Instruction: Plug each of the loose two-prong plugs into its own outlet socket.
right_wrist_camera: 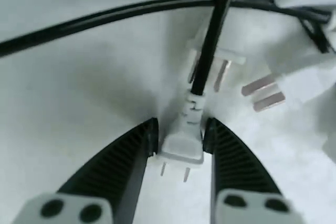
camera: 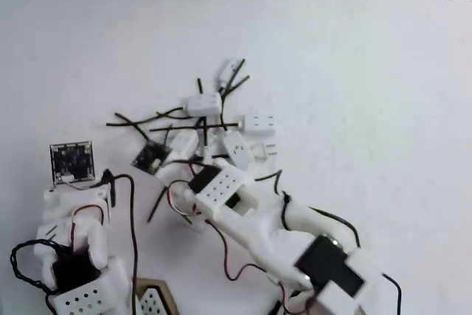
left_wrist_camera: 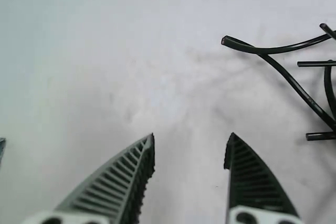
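Several white plugs and socket blocks with short black cables lie in a tangled pile [camera: 214,119] at mid-table. My right gripper [right_wrist_camera: 181,124] is shut on a white two-prong plug [right_wrist_camera: 182,142]; its fingers press both sides, its prongs point back toward the wrist, and its black cable [right_wrist_camera: 210,40] runs away from it. In the high view the right gripper [camera: 177,158] is at the pile's near-left edge. Two more plugs [right_wrist_camera: 218,69] [right_wrist_camera: 265,92] with bare prongs lie just beyond it. My left gripper [left_wrist_camera: 190,137] hangs open over bare table, left of the pile, holding nothing.
A small black square board in a white frame [camera: 72,161] is mounted on the left arm [camera: 77,256]. Loose black cable ends [left_wrist_camera: 283,51] reach toward the left gripper. A white block with holes [camera: 258,123] sits at the pile's right side.
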{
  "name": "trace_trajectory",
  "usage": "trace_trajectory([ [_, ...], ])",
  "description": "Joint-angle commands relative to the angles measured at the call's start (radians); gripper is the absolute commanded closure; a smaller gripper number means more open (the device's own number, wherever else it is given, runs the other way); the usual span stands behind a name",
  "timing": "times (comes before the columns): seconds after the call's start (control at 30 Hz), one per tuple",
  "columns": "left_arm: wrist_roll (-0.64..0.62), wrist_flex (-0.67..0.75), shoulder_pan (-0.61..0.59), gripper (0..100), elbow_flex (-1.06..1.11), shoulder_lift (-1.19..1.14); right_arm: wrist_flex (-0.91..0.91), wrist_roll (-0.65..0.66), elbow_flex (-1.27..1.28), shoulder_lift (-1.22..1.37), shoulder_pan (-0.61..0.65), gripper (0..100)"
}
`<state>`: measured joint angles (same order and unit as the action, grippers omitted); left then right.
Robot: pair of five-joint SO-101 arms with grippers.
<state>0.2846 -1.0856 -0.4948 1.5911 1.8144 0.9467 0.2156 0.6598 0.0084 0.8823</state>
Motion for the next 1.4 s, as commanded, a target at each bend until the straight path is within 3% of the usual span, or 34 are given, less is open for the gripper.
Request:
trace_trajectory([
  [0.0, 0.002, 0.021, -0.007, 78, -0.008, 0.01, 0.004, -0.011, -0.021, 0.021, 0.013, 85.6],
  [0.17, 0.002, 0.02, -0.007, 78, -0.006, 0.01, 0.005, -0.011, -0.021, 0.002, 0.008, 98.7],
  [0.37, 0.002, 0.023, -0.007, 78, 0.008, 0.01, 0.091, -0.011, -0.02, -0.085, -0.028, 98.1],
  [0.47, 0.002, 0.023, -0.007, 78, 0.008, 0.01, 0.153, -0.008, -0.02, -0.188, -0.116, 98.1],
  [0.67, 0.002, 0.023, -0.007, 78, 0.009, 0.01, 0.269, 0.13, -0.02, -0.443, -0.349, 98.1],
  [0.87, 0.002, 0.023, -0.005, 78, 0.009, 0.01, 0.297, 0.187, -0.014, -0.631, -0.593, 98.1],
  [1.0, 0.002, 0.023, -0.005, 78, 0.009, 0.01, 0.291, 0.184, 0.0, -0.616, -0.691, 98.1],
  [1.2, 0.002, 0.023, -0.005, 78, 0.011, 0.01, 0.18, 0.189, 0.112, -0.486, -0.705, 97.6],
  [1.37, 0.002, 0.023, -0.005, 78, 0.017, 0.01, 0.176, 0.242, 0.101, -0.4, -0.705, 83.0],
])
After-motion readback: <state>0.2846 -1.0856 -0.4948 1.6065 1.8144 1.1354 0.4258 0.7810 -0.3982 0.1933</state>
